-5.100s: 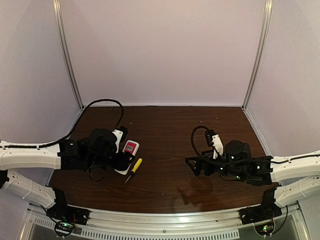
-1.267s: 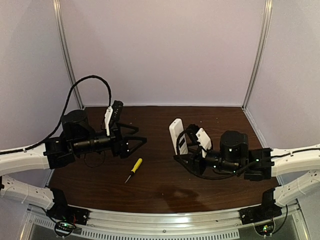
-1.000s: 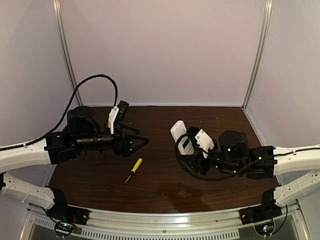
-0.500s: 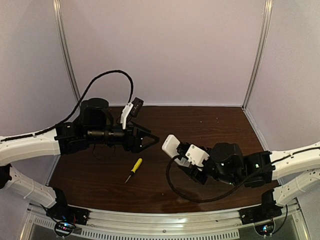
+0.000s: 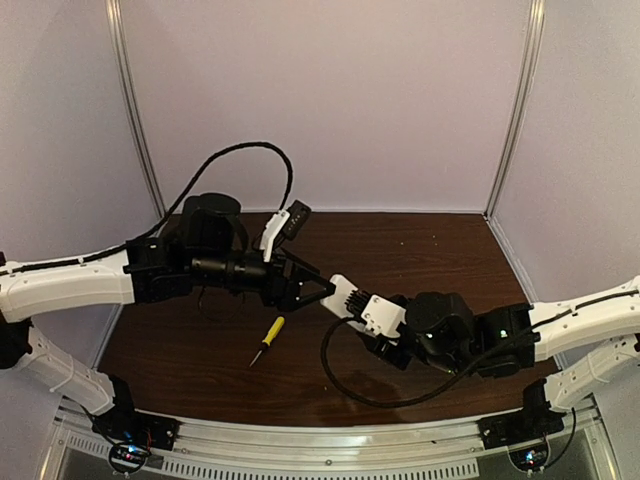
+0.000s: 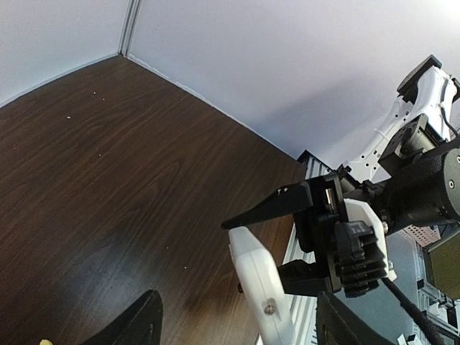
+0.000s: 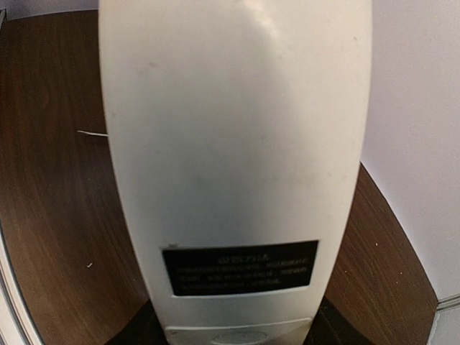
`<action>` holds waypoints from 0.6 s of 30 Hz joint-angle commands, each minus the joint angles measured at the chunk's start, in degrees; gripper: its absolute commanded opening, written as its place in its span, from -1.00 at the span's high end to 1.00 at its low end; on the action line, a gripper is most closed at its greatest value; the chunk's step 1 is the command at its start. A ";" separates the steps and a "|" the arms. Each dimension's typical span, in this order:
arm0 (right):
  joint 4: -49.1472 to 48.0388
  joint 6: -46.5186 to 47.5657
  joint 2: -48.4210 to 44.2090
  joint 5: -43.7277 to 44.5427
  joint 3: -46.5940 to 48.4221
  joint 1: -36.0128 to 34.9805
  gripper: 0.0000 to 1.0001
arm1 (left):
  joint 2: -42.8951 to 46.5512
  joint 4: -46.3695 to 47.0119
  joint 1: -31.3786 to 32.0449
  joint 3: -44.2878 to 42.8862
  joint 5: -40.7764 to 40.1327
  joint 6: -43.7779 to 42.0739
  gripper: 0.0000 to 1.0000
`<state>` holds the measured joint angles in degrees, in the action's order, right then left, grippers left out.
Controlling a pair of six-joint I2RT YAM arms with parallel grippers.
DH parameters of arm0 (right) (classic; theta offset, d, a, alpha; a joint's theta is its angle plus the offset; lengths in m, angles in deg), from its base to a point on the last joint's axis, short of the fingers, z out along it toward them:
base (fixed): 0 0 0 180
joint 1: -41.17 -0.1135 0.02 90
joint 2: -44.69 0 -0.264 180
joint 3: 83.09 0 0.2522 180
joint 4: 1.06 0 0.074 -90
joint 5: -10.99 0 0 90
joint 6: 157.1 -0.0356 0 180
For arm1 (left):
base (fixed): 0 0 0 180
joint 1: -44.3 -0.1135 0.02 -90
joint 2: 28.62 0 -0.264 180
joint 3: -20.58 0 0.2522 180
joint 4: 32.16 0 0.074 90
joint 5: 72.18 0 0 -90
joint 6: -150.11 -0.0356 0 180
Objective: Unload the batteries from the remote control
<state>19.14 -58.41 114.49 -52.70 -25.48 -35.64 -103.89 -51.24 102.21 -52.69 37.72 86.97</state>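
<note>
Remote control point(image 7: 235, 144), smooth white rounded bar

At five o'clock the remote point(image 6: 260, 295) was clamped in the right gripper point(image 6: 253, 246); the left gripper point(image 6: 237, 313), jaws spread wide, flanked it without touching, over the brown table point(image 6: 108, 158).

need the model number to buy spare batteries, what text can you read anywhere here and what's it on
Black label on the back of the remote: a few lines of pale print, too blurred to read.
No other words, numbers or signs can be read in any view.
</note>
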 commanded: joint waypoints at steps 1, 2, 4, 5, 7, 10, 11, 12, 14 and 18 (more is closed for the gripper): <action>0.76 -0.02 1.22 2.95 2.26 -0.53 0.51 | -3.07 -1.61 0.41 -3.91 1.21 -1.43 -0.44; 0.81 0.00 1.36 3.00 2.33 -0.60 0.51 | -3.94 -1.88 0.44 -4.25 1.37 -1.55 -0.42; 0.84 0.14 1.56 3.51 2.50 -0.73 0.51 | -5.42 -2.12 0.45 -4.68 1.44 -1.63 -0.38; 0.85 0.15 1.61 3.74 2.54 -0.91 0.52 | -5.79 -2.31 0.40 -4.86 1.41 -1.67 -0.36; 0.94 0.22 1.57 4.29 2.64 -1.09 0.52 | -6.81 -2.97 0.40 -5.53 1.11 -1.80 -0.32; 1.20 0.25 1.76 5.07 2.81 -1.61 0.52 | -8.15 -4.02 0.37 -6.58 0.86 -2.13 -0.23; 1.23 0.21 2.10 5.68 2.96 -1.76 0.52 | -8.53 -4.14 0.43 -6.85 1.19 -2.28 -0.20; 1.33 0.29 2.45 6.11 3.11 -1.98 0.52 | -8.84 -4.29 0.41 -7.15 1.36 -2.43 -0.18; 1.66 0.37 3.31 7.18 3.33 -2.19 0.52 | -9.72 -4.71 0.39 -7.81 1.37 -2.57 -0.12; 2.04 0.67 4.91 9.51 4.07 -2.79 0.52 | -11.20 -5.69 0.38 -8.77 1.73 -2.68 -0.06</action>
<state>21.21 -58.24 118.21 -46.95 -23.69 -37.31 -113.39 -55.94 102.54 -59.57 39.09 85.39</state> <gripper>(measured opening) 0.560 0.538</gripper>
